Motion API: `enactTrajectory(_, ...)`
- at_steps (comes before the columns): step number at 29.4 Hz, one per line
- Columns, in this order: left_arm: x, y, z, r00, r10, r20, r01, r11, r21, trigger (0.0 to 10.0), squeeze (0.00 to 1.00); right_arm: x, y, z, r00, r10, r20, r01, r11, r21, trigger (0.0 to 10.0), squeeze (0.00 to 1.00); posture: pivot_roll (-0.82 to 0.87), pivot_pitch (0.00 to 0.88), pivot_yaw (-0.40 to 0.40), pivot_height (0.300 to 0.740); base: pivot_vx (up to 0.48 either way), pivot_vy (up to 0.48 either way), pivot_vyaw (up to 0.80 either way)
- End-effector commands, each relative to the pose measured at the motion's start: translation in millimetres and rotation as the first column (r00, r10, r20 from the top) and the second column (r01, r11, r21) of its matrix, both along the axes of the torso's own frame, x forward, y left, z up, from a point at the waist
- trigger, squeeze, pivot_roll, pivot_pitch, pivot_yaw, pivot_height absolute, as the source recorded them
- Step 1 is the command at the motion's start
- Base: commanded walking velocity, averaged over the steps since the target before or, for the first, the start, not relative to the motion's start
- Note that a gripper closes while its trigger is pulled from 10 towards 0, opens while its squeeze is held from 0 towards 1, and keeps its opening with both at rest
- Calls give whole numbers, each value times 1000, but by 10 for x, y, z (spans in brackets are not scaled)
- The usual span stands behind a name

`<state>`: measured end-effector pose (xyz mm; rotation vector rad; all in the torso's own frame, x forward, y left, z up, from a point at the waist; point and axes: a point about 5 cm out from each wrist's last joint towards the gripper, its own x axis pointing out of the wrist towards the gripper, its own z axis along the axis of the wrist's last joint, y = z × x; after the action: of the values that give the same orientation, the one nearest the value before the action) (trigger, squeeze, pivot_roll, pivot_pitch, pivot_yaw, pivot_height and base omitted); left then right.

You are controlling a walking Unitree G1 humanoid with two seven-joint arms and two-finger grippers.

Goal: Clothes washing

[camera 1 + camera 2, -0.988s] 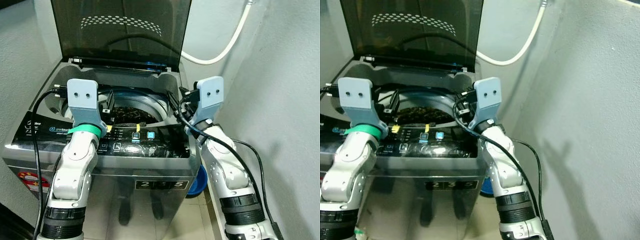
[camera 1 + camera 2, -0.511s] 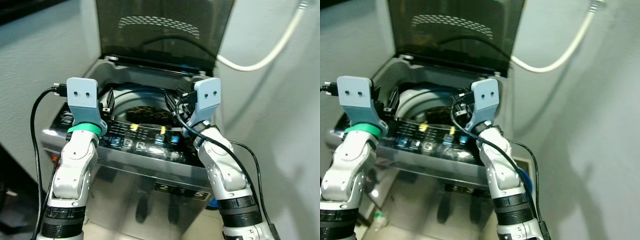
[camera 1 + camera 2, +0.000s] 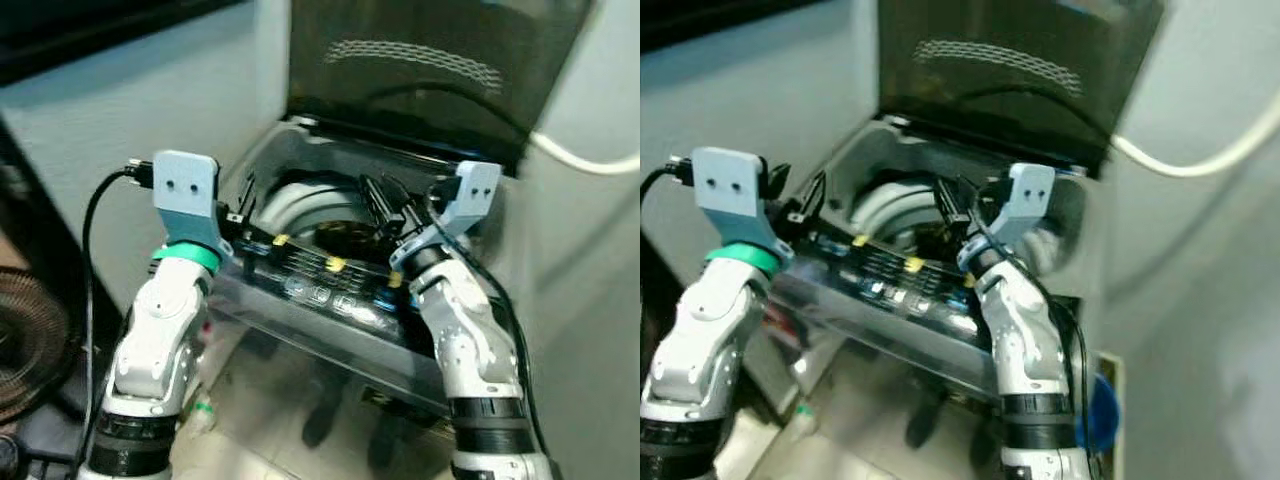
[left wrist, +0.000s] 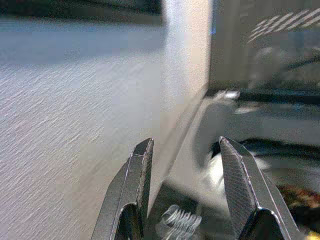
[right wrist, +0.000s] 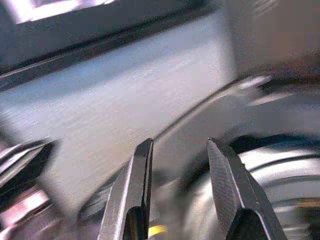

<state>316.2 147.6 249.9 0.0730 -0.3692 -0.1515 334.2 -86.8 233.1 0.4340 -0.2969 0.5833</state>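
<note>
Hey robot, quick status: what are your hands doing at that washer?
Both grippers open, empty: left gripper, right gripper, raised over the washing machine. Lid up, dark laundry in the drum. Nothing blocking.

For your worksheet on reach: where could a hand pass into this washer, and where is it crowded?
Free: the drum mouth between the raised lid and the control panel. Crowded: its front rim, where the left gripper and right gripper hover open.

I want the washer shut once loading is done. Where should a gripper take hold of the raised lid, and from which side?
Grip the lid at its free top edge, coming from the front above the tub. It stands nearly upright, hinged along the washer's back, so the top edge gives the most leverage to swing it forward and down. That edge runs out of frame, so its shape can't be checked.
</note>
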Motion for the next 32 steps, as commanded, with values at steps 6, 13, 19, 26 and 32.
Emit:
enactTrajectory(6,-270,-423,-245,877,-476,-67,476,879,-17,10000,0,-143,-20,-196,961,274,-18,-270,954,131,10000,0,151,0,20,740,0,0,800)
enactTrajectory(13,-374,-495,-483,811,-562,-161,574,818,39,10000,0,-372,-11,-339,880,474,14,-471,871,138,10000,0,149,0,32,740,0,0,800)
enactTrajectory(19,-283,-321,-654,886,-402,-231,437,892,121,10000,0,-410,-32,-449,884,468,-10,-462,876,137,10000,0,139,0,52,740,0,0,800)
enactTrajectory(26,-45,137,-847,947,-4,-320,38,994,99,10000,0,-416,-131,-464,908,419,-22,-410,897,162,10000,0,117,0,63,740,0,0,800)
enactTrajectory(32,-12,413,-851,924,177,-340,-181,983,20,10000,0,-151,-386,-529,987,47,-155,-36,996,76,10000,0,112,0,65,740,0,0,800)
